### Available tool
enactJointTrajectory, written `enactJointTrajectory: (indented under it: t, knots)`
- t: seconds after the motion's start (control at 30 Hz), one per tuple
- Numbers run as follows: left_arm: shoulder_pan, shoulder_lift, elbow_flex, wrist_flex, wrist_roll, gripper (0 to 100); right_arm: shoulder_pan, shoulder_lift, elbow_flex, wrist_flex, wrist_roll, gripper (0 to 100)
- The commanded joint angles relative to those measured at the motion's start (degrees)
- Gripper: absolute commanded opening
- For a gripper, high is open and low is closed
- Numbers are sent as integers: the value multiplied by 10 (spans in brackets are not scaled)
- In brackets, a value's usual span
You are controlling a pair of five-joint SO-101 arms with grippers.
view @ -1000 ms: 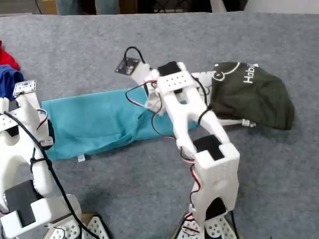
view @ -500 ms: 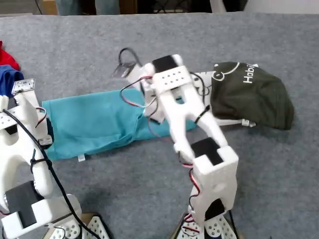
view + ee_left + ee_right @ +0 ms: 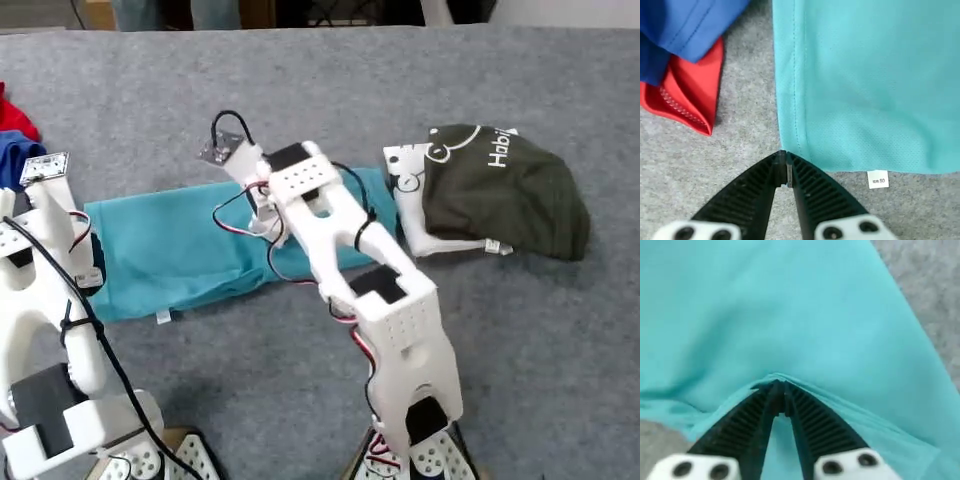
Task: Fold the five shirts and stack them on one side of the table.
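Note:
A teal shirt [image 3: 180, 245] lies as a long folded strip across the middle of the grey table. My right gripper [image 3: 262, 212] sits over its middle, shut on a raised fold of the teal cloth [image 3: 790, 305], which bunches at the fingertips [image 3: 778, 386]. My left gripper [image 3: 92, 282] is at the strip's left near corner, shut, with its tips [image 3: 785, 161] just above the corner of the teal shirt [image 3: 865, 85]. A dark green shirt [image 3: 500, 190] lies folded at the right on top of a white printed one [image 3: 410, 190]. A red shirt [image 3: 12, 115] and a blue shirt [image 3: 18, 160] lie at the far left.
In the left wrist view the blue shirt [image 3: 680, 25] and the red shirt [image 3: 685, 95] lie close beside the teal shirt's edge. A small white label [image 3: 877, 178] sticks out of the teal hem. Bare grey table [image 3: 250, 370] lies in front of the strip.
My right gripper has moved left along the teal shirt, uncovering the white shirt's edge. The left arm has kept still.

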Motion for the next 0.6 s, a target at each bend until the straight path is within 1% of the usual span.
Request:
enactJointTrajectory:
  t: [0.0, 0.13, 0.23, 0.27, 0.33, 0.43, 0.57]
  knots:
    - [-6, -20, -19, 5, -4, 30, -5, -8, -73, 71, -11, 15]
    - [-7, -22, -36, 11, -4, 33, -5, -44, -175, 204, -9, 15]
    - [-6, -17, -84, 57, -4, 42, -4, -73, -254, 293, -9, 15]
    - [-6, -16, -102, 69, -2, 65, 2, -86, -265, 291, -11, 15]
    - [-6, -16, -131, 87, 0, 142, 20, -124, -264, 290, -9, 15]
    - [-9, -11, -145, 87, 1, 266, 40, -176, -242, 290, -9, 15]
    - [-29, 53, -165, 62, 1, 280, 47, -256, -161, 289, -8, 15]
